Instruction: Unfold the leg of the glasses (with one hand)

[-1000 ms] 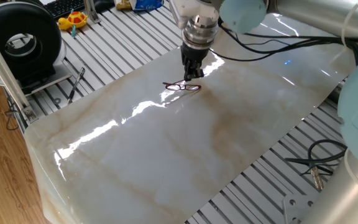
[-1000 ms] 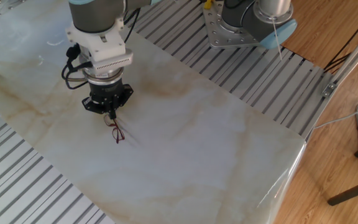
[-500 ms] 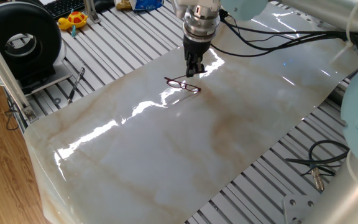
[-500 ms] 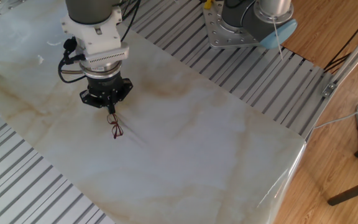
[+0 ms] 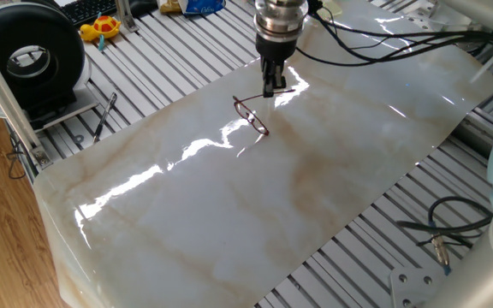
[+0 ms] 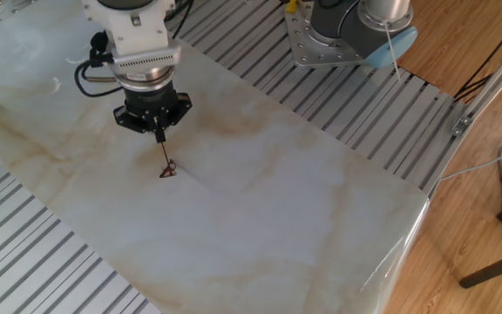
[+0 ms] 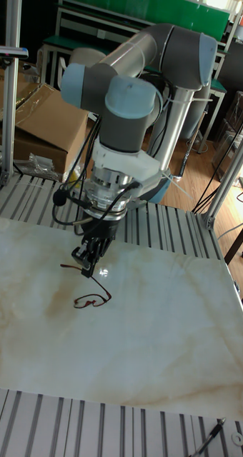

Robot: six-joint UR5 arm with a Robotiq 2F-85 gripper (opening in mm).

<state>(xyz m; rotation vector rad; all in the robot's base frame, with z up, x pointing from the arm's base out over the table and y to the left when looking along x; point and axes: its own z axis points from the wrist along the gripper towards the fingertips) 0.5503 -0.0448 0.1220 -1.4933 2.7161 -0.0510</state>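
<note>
The gripper (image 5: 272, 88) hangs straight down over the far part of the marble-patterned sheet (image 5: 255, 214), its two black fingers pinched together on one thin temple arm of the glasses (image 5: 251, 117). In the tall fixed view the gripper (image 7: 86, 270) holds that arm near its middle, and the arm slants down from there to the frame below. The lens front appears to touch the sheet, tipped up on edge, while the held part is lifted clear of the surface. In the other fixed view the glasses (image 6: 167, 167) show only as a small dark knot just under the gripper (image 6: 159, 137), too small to read the hinge.

By my reading the leg is partly swung out from the front, so the unfolding is under way but not finished. The glasses are tiny and wiry, dark reddish-purple, with clear oval lenses and slim arms
</note>
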